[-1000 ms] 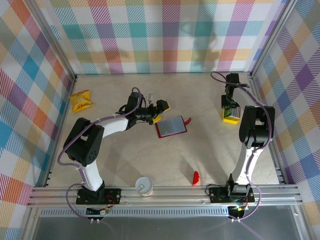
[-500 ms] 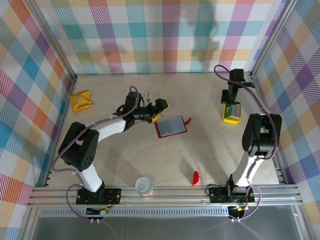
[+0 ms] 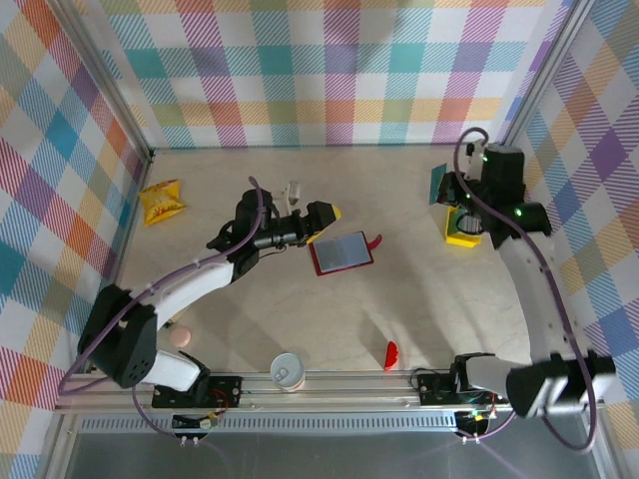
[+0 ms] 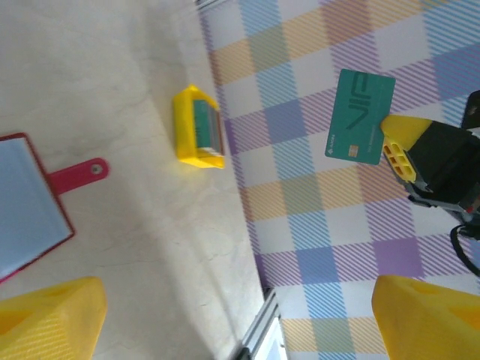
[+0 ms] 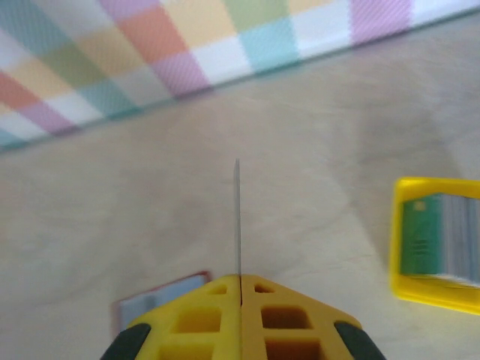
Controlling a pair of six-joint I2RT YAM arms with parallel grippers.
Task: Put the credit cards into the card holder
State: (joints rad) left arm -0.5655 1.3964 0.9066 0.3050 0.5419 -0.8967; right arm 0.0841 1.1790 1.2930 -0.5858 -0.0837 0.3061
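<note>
Teal card point(image 4: 361, 116) pinched by one long edge in the right gripper point(image 5: 240, 283), held edge-up off the bench point(image 3: 300, 319) near the right wall. Remaining credit cards point(image 4: 204, 126) stand in a yellow tray point(image 4: 184, 127) just beside that gripper. Card holder point(image 3: 341, 252) lies open mid-bench, grey-blue inside up, clasp tab toward the tray. Left gripper point(image 4: 236, 300) spread wide, empty, near the holder's far-left corner.

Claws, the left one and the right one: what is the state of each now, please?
Left claw: open, holding nothing.
Right claw: closed on a teal card.
</note>
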